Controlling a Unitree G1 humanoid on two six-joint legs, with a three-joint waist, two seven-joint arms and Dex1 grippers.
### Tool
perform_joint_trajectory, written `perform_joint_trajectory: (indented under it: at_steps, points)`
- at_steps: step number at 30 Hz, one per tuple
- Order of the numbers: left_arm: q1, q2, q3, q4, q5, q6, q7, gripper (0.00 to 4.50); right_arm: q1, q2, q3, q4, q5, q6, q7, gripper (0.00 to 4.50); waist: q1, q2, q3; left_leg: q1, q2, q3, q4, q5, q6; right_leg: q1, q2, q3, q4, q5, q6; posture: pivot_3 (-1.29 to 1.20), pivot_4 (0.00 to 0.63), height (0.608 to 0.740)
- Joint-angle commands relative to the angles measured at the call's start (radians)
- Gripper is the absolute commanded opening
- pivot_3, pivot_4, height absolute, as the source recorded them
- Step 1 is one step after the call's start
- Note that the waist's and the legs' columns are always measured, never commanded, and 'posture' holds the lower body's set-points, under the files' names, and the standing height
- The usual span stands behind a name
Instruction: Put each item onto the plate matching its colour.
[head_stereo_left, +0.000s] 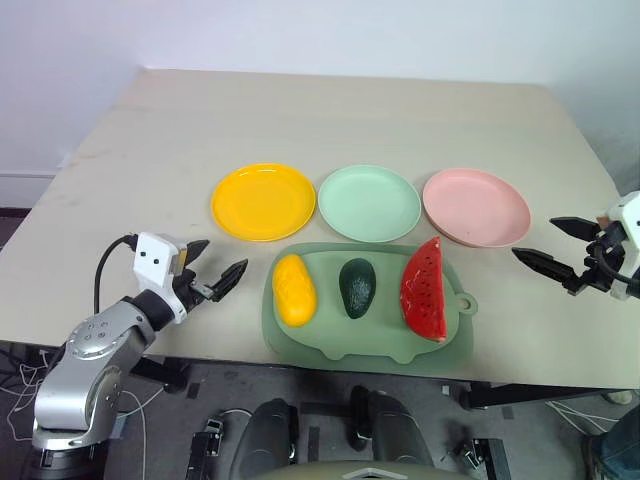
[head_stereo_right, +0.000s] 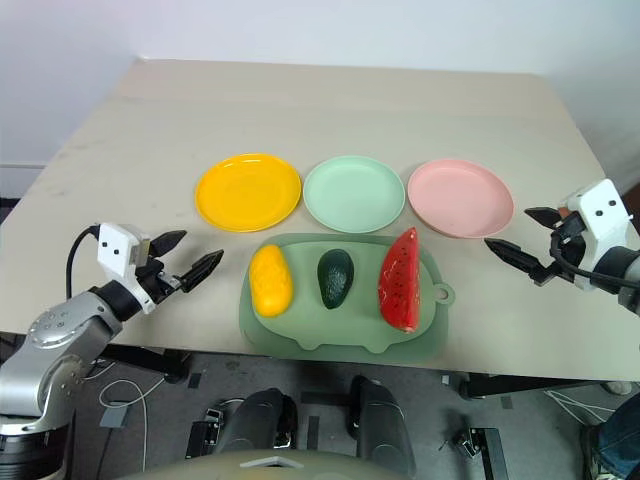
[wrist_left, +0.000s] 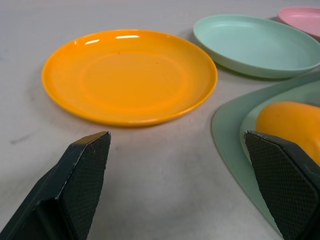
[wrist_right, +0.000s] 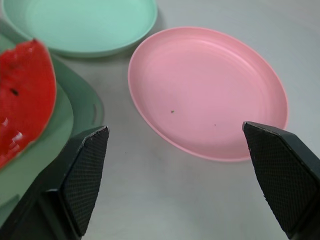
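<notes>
Yellow, mint and pink are being shown in a row across the pale tabletop (head_stereo_left: 330, 120): the yellow plate (head_stereo_left: 263, 201), the mint green plate (head_stereo_left: 369, 203) and the pink plate (head_stereo_left: 476, 206) are being kept close beside one another, all three bare. Nearer the robot, the large green tray (head_stereo_left: 300, 345) is being used as a holding place, and the three items are being carried on it in the same order as the plates: the yellow fruit (head_stereo_left: 294, 290) below the yellow plate, the avocado (head_stereo_left: 357, 287) below the mint one, and the watermelon wedge (head_stereo_left: 424, 290) below the pink one, so each is judged to need only a short carry away from the robot. Nothing is being gripped. The left gripper (head_stereo_left: 214, 272) is being held beside the tray's left edge, its fingers spread wide and released, aimed toward the yellow fruit and the yellow plate. The right gripper (head_stereo_right: 518, 240) is being held off the tray's right side, likewise spread wide with nothing between its fingers, facing the pink plate and the wedge. Bare table is being left on both flanks and beyond the plates, giving room to swing in, while the tray's near rim is lying close to the table's front edge, so little margin is judged to be left there.
</notes>
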Motion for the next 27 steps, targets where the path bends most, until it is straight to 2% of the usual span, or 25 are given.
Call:
perform_joint_trajectory:
  at_steps: [1, 7, 10, 13, 16, 22, 27]
  points:
    - [-0.034, 0.011, 0.007, 0.027, -0.01, -0.015, -0.022, 4.47, -0.049, -0.015, -0.103, -0.156, 0.135, 0.193, -0.082, 4.5, 0.001, 0.0, 0.0, 0.0, 0.0, 0.0, 0.0, 0.0, 0.0, 0.0, 0.0, 0.0, 0.0, 0.0, 0.0, 0.0, 0.15, 0.74]
    - [-0.101, 0.021, -0.028, 0.096, 0.007, -0.029, -0.06, 4.47, -0.121, -0.008, -0.111, -0.399, 0.399, 0.586, -0.254, 4.5, 0.004, 0.0, 0.0, -0.001, 0.0, -0.001, 0.0, 0.0, 0.0, 0.0, 0.0, 0.0, 0.0, 0.0, 0.0, 0.0, 0.15, 0.74]
    - [-0.114, 0.016, -0.035, 0.108, 0.01, -0.033, -0.065, 4.47, -0.179, 0.074, -0.096, -0.463, 0.461, 0.778, -0.399, 4.5, 0.002, -0.002, -0.001, -0.002, 0.0, -0.002, 0.0, 0.0, 0.0, 0.0, 0.0, -0.001, -0.001, 0.0, 0.0, 0.0, 0.15, 0.74]
    - [-0.112, 0.011, -0.038, 0.116, 0.009, -0.039, -0.068, 4.47, -0.237, 0.189, -0.122, -0.479, 0.52, 0.885, -0.492, 4.5, 0.001, -0.002, -0.001, -0.002, 0.0, -0.001, 0.0, 0.0, 0.0, -0.001, -0.001, 0.0, -0.001, 0.0, 0.0, 0.0, 0.15, 0.74]
    - [-0.114, 0.009, -0.039, 0.118, 0.007, -0.039, -0.069, 4.47, -0.261, 0.242, -0.133, -0.463, 0.57, 0.915, -0.581, 4.5, 0.001, -0.002, -0.001, -0.002, 0.0, -0.001, 0.0, 0.0, 0.0, -0.001, -0.001, 0.0, 0.0, 0.0, 0.0, 0.0, 0.15, 0.74]
    - [-0.113, 0.014, -0.04, 0.1, 0.005, -0.029, -0.068, 4.47, -0.273, 0.304, -0.057, -0.453, 0.703, 0.915, -0.779, 4.5, 0.0, -0.002, -0.001, -0.003, 0.0, -0.001, 0.0, 0.0, 0.001, -0.001, -0.001, -0.001, 0.0, 0.0, 0.0, 0.0, 0.15, 0.74]
    - [-0.107, 0.003, -0.046, 0.08, 0.002, -0.022, -0.055, 4.47, -0.268, 0.3, 0.081, -0.453, 0.72, 0.915, -0.901, 4.5, -0.001, -0.002, -0.001, -0.002, 0.0, -0.001, 0.0, 0.0, 0.0, -0.001, -0.001, -0.001, 0.0, 0.0, 0.0, 0.0, 0.15, 0.74]
